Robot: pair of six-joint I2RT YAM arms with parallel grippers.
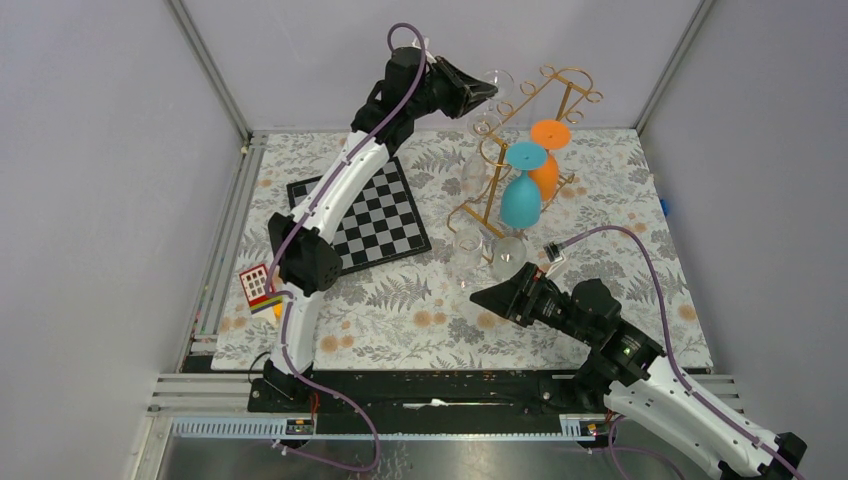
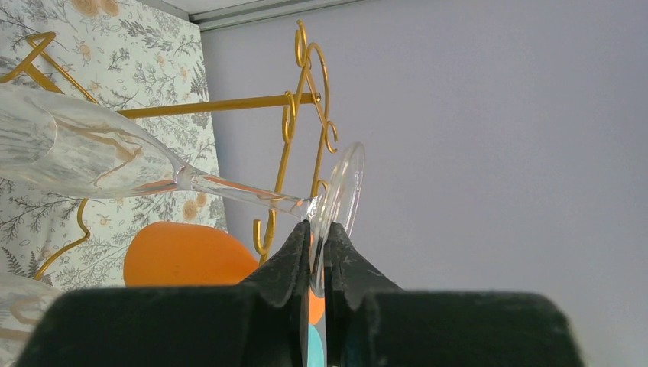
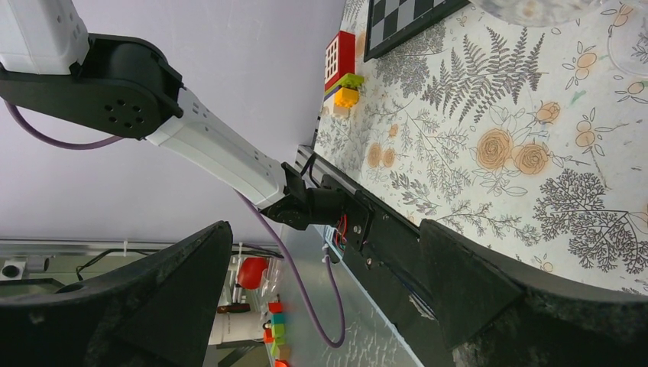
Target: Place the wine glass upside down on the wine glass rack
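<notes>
One wine glass (image 2: 92, 153), base rim in left pincer (image 2: 319, 238), rack (image 2: 229, 101) near

Clear, glossy wine glass (image 2: 92, 153) beside a shiny brass-coloured metal wire rack (image 2: 229, 101), above a matt floral-print table cover (image 1: 640, 200)

Left arm (image 1: 335, 185) and right arm (image 1: 665, 392): white shells, black joints, purple cables (image 1: 612, 228). Left gripper (image 1: 493, 90) and right gripper (image 1: 480, 296): matte black.
</notes>
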